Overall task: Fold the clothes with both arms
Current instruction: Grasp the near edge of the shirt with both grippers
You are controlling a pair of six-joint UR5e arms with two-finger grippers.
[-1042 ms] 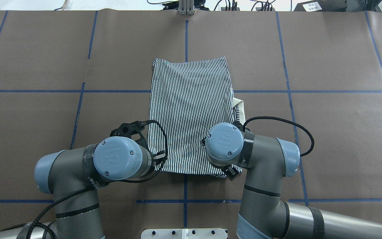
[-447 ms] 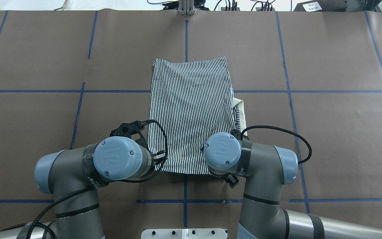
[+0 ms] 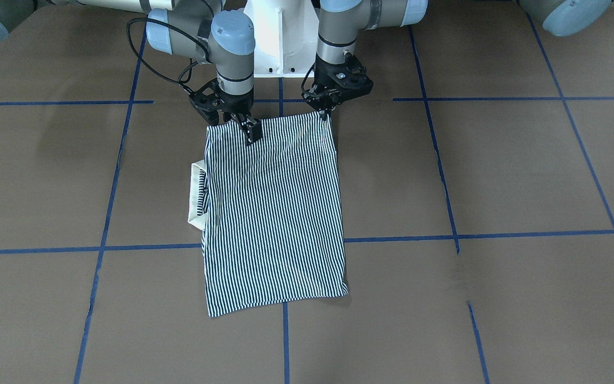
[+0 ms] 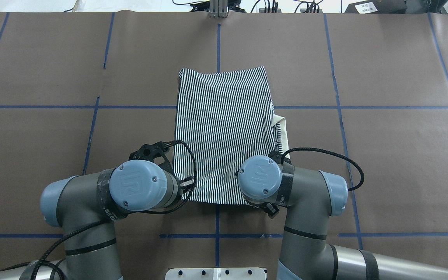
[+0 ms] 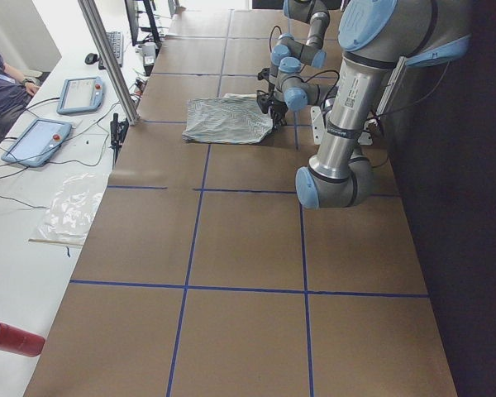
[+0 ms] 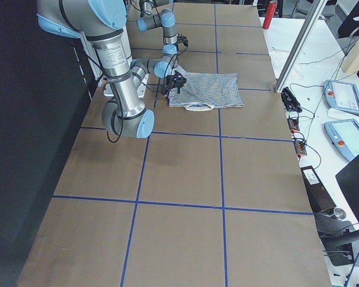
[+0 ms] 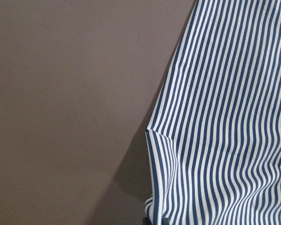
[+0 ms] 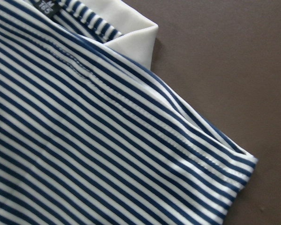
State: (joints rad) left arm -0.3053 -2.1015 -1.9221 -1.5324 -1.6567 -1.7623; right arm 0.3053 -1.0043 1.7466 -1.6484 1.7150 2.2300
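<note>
Now, folded polo shirt, left gripper, right gripper on near edge.

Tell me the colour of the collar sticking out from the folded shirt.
Plain cream collar, beside the shirt's navy-and-white stripes; shows best in the right wrist-mounted view.

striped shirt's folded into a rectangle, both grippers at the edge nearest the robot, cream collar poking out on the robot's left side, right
Wrong side: the cream collar pokes out of the shirt on the robot's right, as the overhead view shows. The left gripper and right gripper are at its near edge.
</note>
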